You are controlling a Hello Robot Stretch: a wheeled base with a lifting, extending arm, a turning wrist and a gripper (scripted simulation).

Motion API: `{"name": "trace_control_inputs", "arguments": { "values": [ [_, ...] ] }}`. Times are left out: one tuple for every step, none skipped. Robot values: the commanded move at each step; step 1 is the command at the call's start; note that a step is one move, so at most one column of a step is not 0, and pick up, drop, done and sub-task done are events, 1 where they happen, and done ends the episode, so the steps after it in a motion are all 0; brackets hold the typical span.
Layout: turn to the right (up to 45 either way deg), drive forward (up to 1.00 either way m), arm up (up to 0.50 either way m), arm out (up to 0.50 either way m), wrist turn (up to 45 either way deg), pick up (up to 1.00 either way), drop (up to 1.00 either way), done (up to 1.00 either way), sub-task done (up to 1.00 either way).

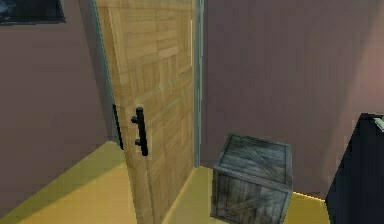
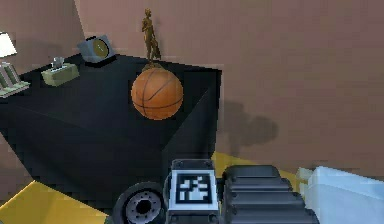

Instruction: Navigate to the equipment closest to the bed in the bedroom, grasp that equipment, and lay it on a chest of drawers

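Gripper [image 2: 140, 205]: dark body low beside the marker [image 2: 193, 190]; I can't tell its state or load.
Ball [image 2: 157, 92]: at the black chest's [image 2: 80, 135] top; resting or lifted, I can't tell.
Statue [image 2: 149, 35]: just behind ball.
Ahead: crate [image 1: 253, 175] beside door [image 1: 150, 90].

Bronze figure statuette [image 2: 149, 35], grey yellow-faced clock [image 2: 97, 49], small greyish box [image 2: 60, 73], all well beyond the gripper [image 2: 140, 204], light plank wooden door [image 1: 150, 100], dark weathered wooden crate [image 1: 255, 180]
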Motion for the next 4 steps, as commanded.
{"name": "trace_control_inputs", "arguments": {
  "values": [
    [0.0,0.0,0.0,0.46,0.0,0.0,0.0,0.0,0.0],
    [0.0,0.0,0.0,0.0,45.0,0.0,0.0,0.0,0.0],
    [0.0,0.0,0.0,0.0,45.0,0.0,0.0,0.0,0.0],
    [0.0,0.0,0.0,0.0,45.0,0.0,0.0,0.0,0.0]
  ]
}}
